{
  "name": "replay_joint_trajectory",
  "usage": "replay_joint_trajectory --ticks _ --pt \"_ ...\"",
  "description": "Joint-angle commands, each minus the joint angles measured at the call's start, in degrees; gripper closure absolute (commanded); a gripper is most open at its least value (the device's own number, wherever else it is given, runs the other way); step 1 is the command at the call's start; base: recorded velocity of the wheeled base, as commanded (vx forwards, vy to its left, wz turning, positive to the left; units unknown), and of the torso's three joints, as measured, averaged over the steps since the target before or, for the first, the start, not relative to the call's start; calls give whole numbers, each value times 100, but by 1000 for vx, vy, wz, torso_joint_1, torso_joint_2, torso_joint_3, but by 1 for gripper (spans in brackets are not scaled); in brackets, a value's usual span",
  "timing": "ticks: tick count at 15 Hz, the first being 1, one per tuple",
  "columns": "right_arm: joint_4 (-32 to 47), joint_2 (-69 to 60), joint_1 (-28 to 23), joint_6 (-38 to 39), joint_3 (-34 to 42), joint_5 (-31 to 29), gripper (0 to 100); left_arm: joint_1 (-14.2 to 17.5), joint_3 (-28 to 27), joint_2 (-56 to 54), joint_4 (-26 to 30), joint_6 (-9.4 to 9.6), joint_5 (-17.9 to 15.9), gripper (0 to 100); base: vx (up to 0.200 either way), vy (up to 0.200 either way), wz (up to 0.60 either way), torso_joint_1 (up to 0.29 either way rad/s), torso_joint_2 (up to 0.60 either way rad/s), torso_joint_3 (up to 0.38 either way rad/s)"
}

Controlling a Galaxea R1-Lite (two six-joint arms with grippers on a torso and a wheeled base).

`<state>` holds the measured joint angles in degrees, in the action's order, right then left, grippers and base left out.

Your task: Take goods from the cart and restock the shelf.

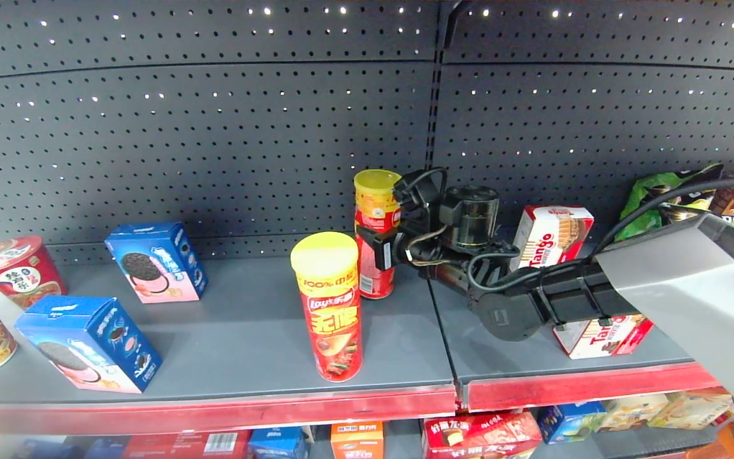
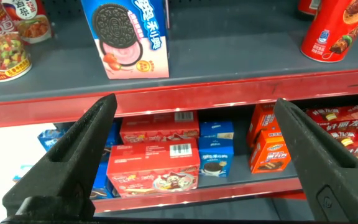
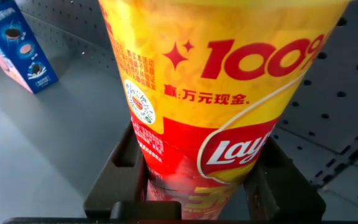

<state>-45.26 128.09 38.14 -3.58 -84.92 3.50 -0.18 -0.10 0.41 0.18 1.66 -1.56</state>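
A tall chip can (image 1: 374,210) with a yellow lid and red body stands upright near the back of the grey shelf (image 1: 246,331). My right gripper (image 1: 383,252) is shut on its lower half from the right. The right wrist view looks up this chip can (image 3: 216,93), which sits tight between the fingers of the right gripper (image 3: 201,180). A second chip can (image 1: 332,306) stands in front of it, close to the shelf's red front edge. My left gripper (image 2: 194,155) is open and holds nothing. It sits below and in front of the red shelf edge (image 2: 229,87).
Two blue cookie boxes (image 1: 157,261) (image 1: 90,341) and noodle cups (image 1: 20,268) occupy the shelf's left part. Wafer boxes (image 1: 552,236) (image 1: 603,335) and a green bag (image 1: 660,194) lie on the right. A pegboard wall backs the shelf. Boxes (image 2: 154,162) fill the lower shelf.
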Motion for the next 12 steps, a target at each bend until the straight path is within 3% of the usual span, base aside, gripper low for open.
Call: replay_joint_trajectory --ticks 1,7,8,12 --pt "0 32 18 -2 -7 19 100 1 1 11 -1 1 -2 0 0 0 0 0 0 0" --pt "0 94 88 -2 -69 28 100 1 1 11 -1 1 -2 0 0 0 0 0 0 0" --pt "26 120 79 -11 -139 19 0 1 1 11 -1 1 -2 0 0 0 0 0 0 0" --pt "79 76 88 -134 -51 10 0 1 1 11 -1 1 -2 0 0 0 0 0 0 0"
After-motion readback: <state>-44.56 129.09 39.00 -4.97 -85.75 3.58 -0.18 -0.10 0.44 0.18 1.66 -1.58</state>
